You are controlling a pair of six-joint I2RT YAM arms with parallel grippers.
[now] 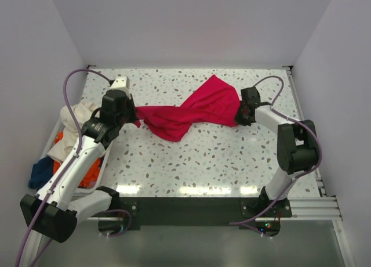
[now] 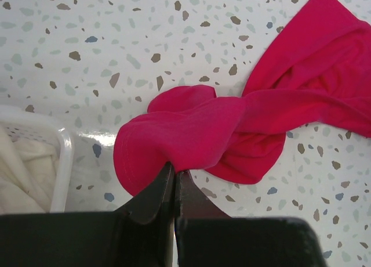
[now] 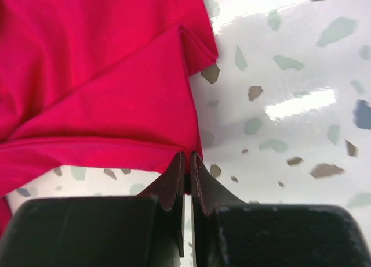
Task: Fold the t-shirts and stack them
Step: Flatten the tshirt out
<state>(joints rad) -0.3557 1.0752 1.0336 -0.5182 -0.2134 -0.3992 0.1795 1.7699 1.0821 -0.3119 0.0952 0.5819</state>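
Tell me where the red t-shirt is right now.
Top view: the red t-shirt lies twisted across the table, its ends pinched by the left gripper and the right gripper.

The t-shirt (image 1: 191, 113) lies twisted across the far half of the table (image 1: 232, 157), running left to right. The left gripper (image 1: 137, 119) is at its left end and the right gripper (image 1: 240, 113) at its right end. The basket (image 2: 65, 162) sits at the left edge, with 3 other t-shirts (image 1: 69, 127) heaped in it.
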